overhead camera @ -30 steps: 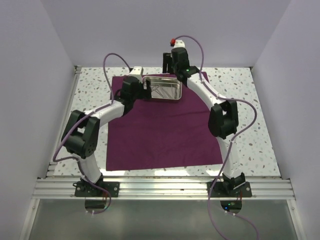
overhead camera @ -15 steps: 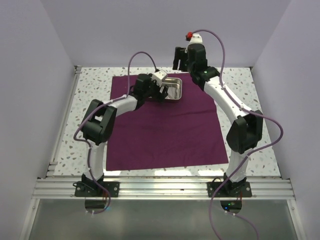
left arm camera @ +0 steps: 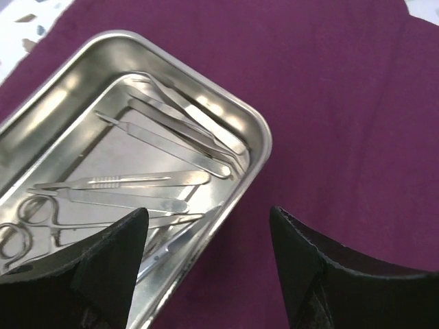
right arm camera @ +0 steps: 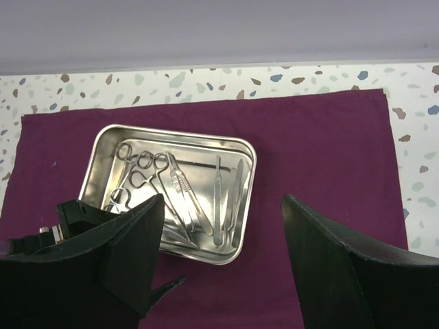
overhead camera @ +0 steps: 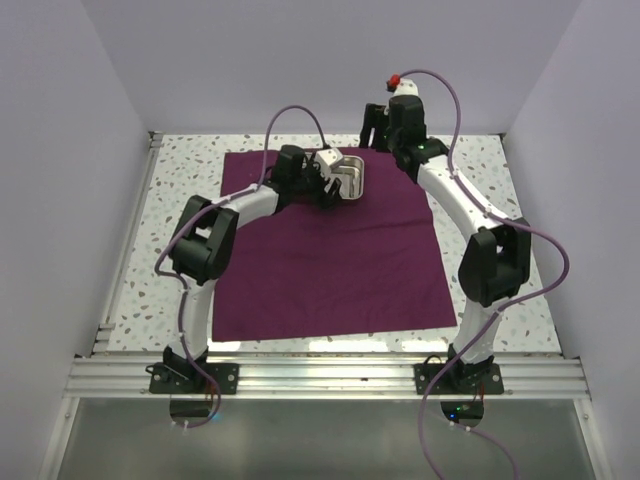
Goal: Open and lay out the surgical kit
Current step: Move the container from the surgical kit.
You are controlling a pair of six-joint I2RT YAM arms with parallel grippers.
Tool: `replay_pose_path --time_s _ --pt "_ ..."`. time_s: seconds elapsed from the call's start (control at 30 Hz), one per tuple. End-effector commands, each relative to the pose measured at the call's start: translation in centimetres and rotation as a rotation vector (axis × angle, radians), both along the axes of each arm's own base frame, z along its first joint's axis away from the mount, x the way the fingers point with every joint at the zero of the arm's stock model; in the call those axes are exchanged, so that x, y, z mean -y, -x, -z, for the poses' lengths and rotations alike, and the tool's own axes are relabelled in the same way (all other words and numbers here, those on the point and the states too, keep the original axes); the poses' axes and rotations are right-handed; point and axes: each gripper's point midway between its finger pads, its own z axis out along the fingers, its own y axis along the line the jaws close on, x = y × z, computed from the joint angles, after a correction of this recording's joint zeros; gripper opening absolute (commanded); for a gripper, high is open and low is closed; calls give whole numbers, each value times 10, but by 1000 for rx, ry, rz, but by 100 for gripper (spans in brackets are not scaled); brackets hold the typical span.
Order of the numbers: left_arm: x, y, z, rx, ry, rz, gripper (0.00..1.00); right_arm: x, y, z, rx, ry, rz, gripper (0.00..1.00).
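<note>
The purple cloth [overhead camera: 330,260] lies open and flat on the speckled bench [overhead camera: 175,210], so the unwrapping part looks done. The left end effector [left arm camera: 206,218] hangs low over one corner of the steel tray [left arm camera: 264,140]. Its two fingers are wide apart and there is nothing between them.

The tray sits on the far part of the cloth, near the middle. The silver tools [right arm camera: 175,185] lie inside it, with ring-handled ones on one side and long thin ones on the other. They shine and overlap, so I cannot count them for sure.

The right end effector [right arm camera: 221,202] hovers higher up above the tray, also wide apart and holding nothing.

No tool lies on the cloth yet. I think the job left is to lift the tools out one by one and set them in a row on the cloth.
</note>
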Motion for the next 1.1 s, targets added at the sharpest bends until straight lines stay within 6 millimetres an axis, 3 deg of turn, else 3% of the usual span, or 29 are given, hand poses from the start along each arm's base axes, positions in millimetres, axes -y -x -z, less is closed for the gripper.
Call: replay_pose_path --time_s 0.0,0.43,0.53,0.63,0.73,0.77,0.87,1.07 --pt "2 16 -20 14 44 99 75 6 0 -32 72 -61 -4 73" --pt "-1 -3 33 -57 -35 58 67 4 -9 -10 32 -91 -21 73" --pt "-2 -6 36 -66 -47 51 65 5 -9 -9 29 -95 -22 73" --pt "-2 -7 39 -71 -55 50 56 3 -10 -6 26 -98 -27 73" --pt "-2 -8 39 -73 -62 45 28 3 -11 -4 23 -101 -29 72" --pt "-3 -9 39 -72 -63 38 9 3 -10 -4 22 -102 -32 72" --pt "-4 -9 32 -65 -61 31 0 3 -10 -5 23 -106 -32 73" --pt "-4 3 10 -38 -44 56 0 2 -7 -6 25 -109 -36 73"
